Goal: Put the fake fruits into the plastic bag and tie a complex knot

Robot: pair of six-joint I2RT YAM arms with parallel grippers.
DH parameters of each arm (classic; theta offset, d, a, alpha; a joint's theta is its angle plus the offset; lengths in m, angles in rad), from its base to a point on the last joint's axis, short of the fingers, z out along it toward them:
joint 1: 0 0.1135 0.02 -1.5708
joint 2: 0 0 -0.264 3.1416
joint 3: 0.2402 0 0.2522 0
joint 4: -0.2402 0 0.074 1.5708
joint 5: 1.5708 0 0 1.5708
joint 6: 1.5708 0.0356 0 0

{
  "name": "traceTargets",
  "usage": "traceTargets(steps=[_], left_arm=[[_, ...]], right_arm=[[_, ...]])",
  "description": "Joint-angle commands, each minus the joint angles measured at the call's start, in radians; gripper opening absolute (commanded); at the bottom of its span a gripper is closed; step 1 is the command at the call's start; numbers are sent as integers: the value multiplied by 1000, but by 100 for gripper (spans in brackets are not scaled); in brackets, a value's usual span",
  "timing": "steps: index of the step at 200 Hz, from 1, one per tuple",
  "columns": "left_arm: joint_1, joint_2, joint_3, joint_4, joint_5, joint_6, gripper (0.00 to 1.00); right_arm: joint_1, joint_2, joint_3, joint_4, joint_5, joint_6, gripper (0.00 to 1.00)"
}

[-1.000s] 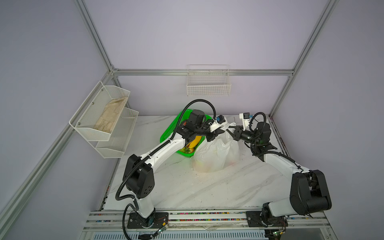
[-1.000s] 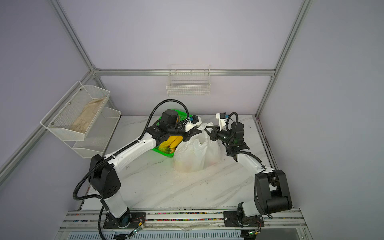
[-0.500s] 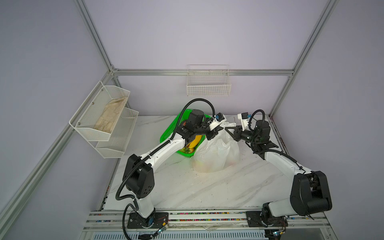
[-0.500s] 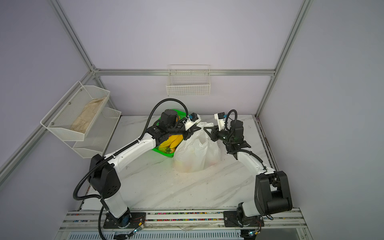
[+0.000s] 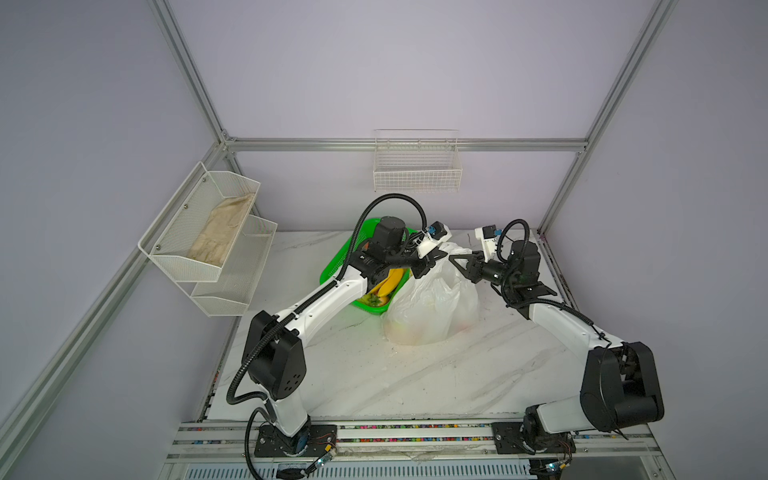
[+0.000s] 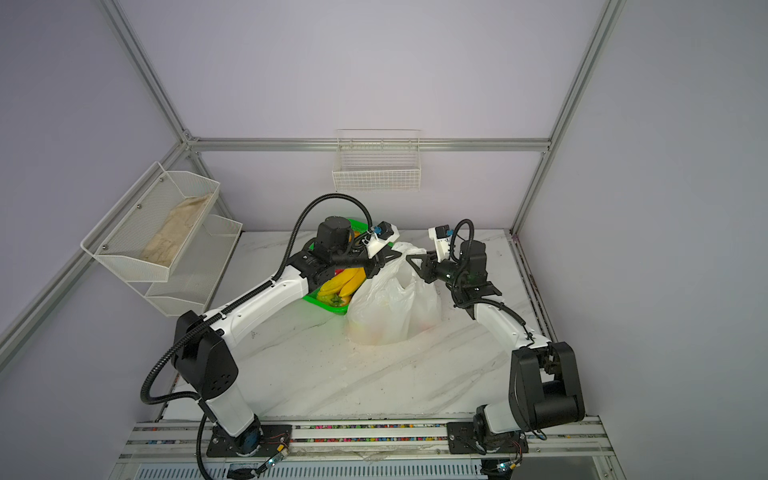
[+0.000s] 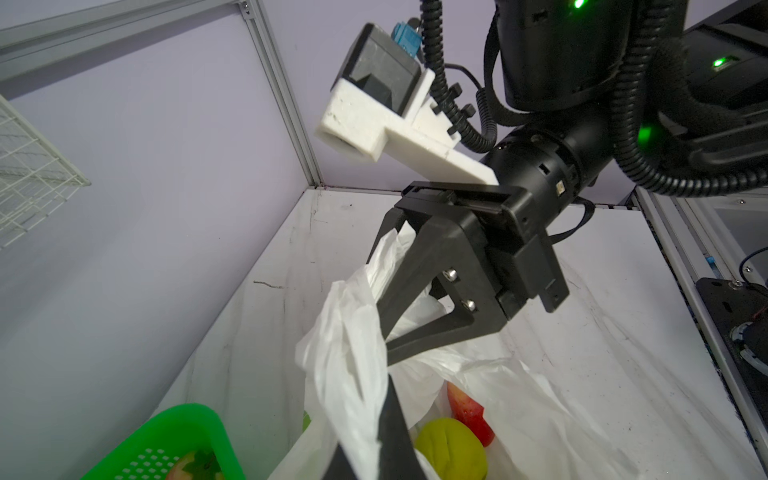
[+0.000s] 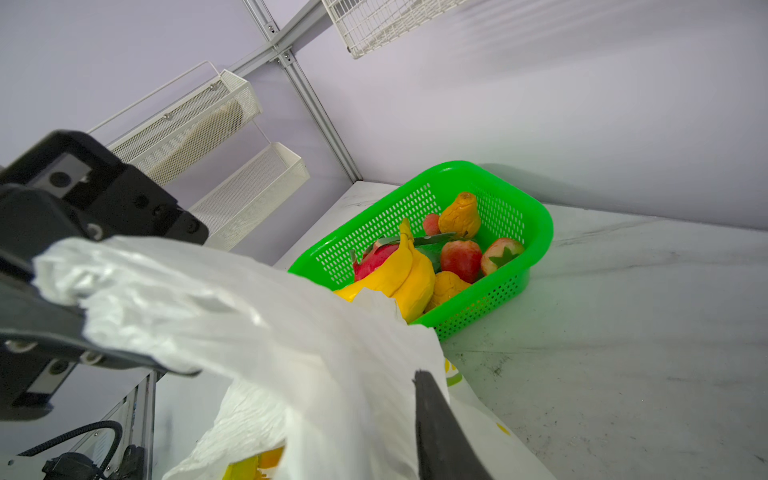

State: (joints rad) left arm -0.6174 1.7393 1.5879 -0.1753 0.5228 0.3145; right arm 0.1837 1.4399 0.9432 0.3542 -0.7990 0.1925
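White marble table, veined, bearing all below. Two-tier white wire rack on the left wall, beige cloth in its upper tier; smaller wire basket on the back wall. Plastic bag, translucent white, standing toward the back centre of the table, just beside the green basket; mouth open, top edge drawn upward. Left gripper clamped tight on a bunched strip of the bag's top. Right gripper directly opposite, jaws parted, a fold of the bag's upper edge lying loose between them. Fake fruits: bananas, dragon fruit and a yellow pear among those in the green basket; a yellow-green fruit and a red strawberry inside the bag.
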Motion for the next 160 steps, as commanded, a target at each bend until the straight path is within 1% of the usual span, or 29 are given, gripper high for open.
traceTargets(steps=[1, 14, 19, 44, 66, 97, 130, 160], left_arm=[[4, -67, -49, 53, 8, 5, 0], [4, -71, -58, 40, 7, 20, 0], [3, -72, -60, 33, 5, 25, 0], [1, -73, -74, -10, -4, 79, 0], [-7, -74, -99, -47, -17, 152, 0], [-28, -54, -96, -107, -48, 241, 0], [-35, -28, -84, -109, -77, 236, 0], [-35, -13, -75, -102, -105, 223, 0]], right_arm=[[-6, -22, 3, -20, 3, -14, 35], [-7, -22, 8, -23, -6, -24, 39], [-7, -21, 11, -23, -18, -28, 41], [-11, -12, 18, -5, -63, -11, 41], [-14, 3, 31, -6, -98, 28, 41], [-21, 18, 39, -1, -141, 91, 41], [-30, 21, 35, -1, -201, 113, 41], [-50, 9, 14, 0, -237, 123, 46]])
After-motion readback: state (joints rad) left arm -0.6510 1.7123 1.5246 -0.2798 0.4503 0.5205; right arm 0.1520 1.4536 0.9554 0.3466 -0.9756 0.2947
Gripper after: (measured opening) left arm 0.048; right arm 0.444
